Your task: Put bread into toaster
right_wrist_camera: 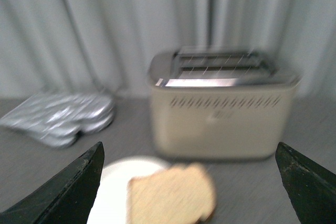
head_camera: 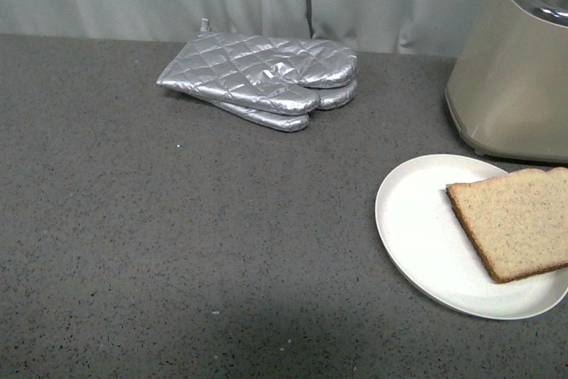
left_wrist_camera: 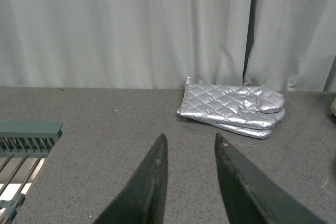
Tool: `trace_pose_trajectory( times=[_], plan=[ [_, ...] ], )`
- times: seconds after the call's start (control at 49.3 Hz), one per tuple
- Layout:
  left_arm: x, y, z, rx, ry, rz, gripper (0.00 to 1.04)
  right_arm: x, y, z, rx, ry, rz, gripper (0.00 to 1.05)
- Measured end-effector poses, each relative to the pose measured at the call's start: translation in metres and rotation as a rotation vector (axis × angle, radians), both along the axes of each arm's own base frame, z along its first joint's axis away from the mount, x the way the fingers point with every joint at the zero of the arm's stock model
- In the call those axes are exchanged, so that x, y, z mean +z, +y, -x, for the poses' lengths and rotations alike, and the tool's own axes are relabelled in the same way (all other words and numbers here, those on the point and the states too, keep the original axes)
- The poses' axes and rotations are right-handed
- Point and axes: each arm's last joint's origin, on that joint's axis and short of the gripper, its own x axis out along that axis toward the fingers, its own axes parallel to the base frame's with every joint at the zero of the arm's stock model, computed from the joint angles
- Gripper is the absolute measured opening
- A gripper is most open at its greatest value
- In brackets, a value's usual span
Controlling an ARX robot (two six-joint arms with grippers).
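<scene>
The bread [head_camera: 517, 220], a light brown slice with a darker crust, lies flat on a round white plate [head_camera: 417, 219] at the front right of the counter. Behind it stands the beige toaster [head_camera: 515, 68] with a chrome slotted top. The blurred right wrist view shows the bread [right_wrist_camera: 172, 195] on the plate [right_wrist_camera: 113, 192] in front of the toaster [right_wrist_camera: 220, 111], with my right gripper [right_wrist_camera: 190, 153] open wide and the slice low between its fingers, not touched. My left gripper [left_wrist_camera: 190, 139] is open over bare counter, holding nothing. Neither arm appears in the front view.
Silver quilted oven mitts [head_camera: 266, 70] lie stacked at the back middle of the dark speckled counter [head_camera: 177, 246]; they also show as mitts [left_wrist_camera: 233, 109] ahead of the left gripper. A green rack [left_wrist_camera: 23, 145] sits by the counter's left side. Grey curtains hang behind.
</scene>
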Motion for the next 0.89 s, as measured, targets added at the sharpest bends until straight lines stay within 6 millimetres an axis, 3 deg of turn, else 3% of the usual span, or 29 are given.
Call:
trace_pose_trajectory(
  times=[0.081, 0.223, 0.345, 0.608, 0.892],
  plan=[
    [0.000, 0.000, 0.000, -0.003, 0.000, 0.000, 0.46, 0.000, 0.000, -0.009, 0.030, 0.316, -0.234, 0.95],
    [0.000, 0.000, 0.000, -0.001, -0.001, 0.000, 0.72, -0.015, -0.013, -0.043, -0.206, 0.422, -0.477, 0.95],
    [0.000, 0.000, 0.000, 0.000, -0.001, 0.000, 0.99, -0.045, -0.020, -0.069, -0.368, 0.501, -0.612, 0.95],
    [0.000, 0.000, 0.000, 0.000, -0.001, -0.003, 0.98, -0.094, -0.018, -0.078, -0.467, 0.571, -0.738, 0.95],
    [0.000, 0.000, 0.000, -0.001, -0.001, -0.003, 0.98, -0.111, -0.022, -0.087, -0.479, 0.570, -0.802, 0.95]
  ],
)
